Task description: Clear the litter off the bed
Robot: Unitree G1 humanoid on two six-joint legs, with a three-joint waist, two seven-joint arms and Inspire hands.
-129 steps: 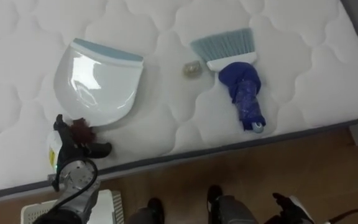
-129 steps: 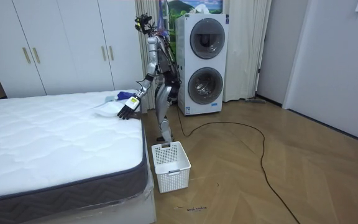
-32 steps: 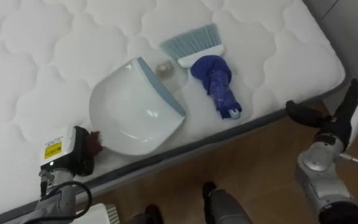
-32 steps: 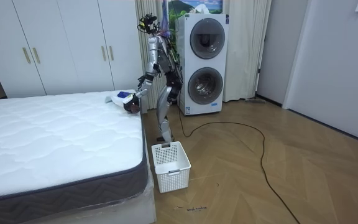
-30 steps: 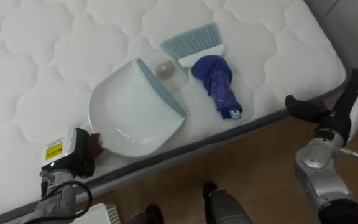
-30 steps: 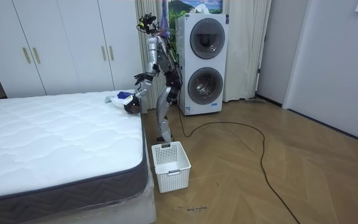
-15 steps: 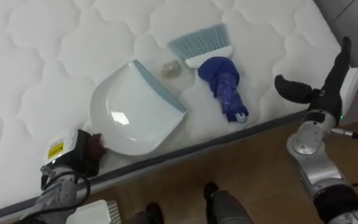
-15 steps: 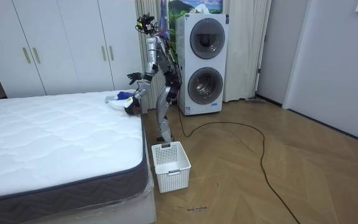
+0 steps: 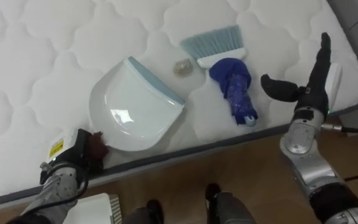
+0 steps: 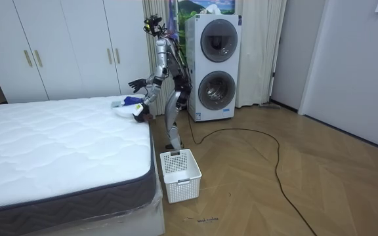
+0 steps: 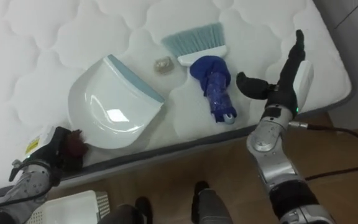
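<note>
A white dustpan (image 9: 132, 102) with a blue-grey lip lies on the white quilted mattress (image 9: 42, 37), lip pointing toward a small crumpled scrap (image 9: 182, 66). My left hand (image 9: 67, 165) is at the bed's near edge, shut on the dustpan's dark red handle (image 9: 95, 144). Just right of the scrap lies a hand brush (image 9: 232, 84) with a blue handle and pale blue bristles (image 9: 213, 42). My right hand (image 9: 303, 87) hovers open over the mattress edge, fingers straight up, a little right of the brush handle and apart from it.
A white slatted basket (image 10: 180, 174) (image 9: 95, 208) stands on the wood floor beside the bed, its corner visible below my left hand. In the room view I stand at the bed's far corner with stacked washing machines (image 10: 214, 65) behind me.
My right hand has risen from below the bed edge to over the mattress, closer to the brush. The left hand has closed on the dustpan handle.
</note>
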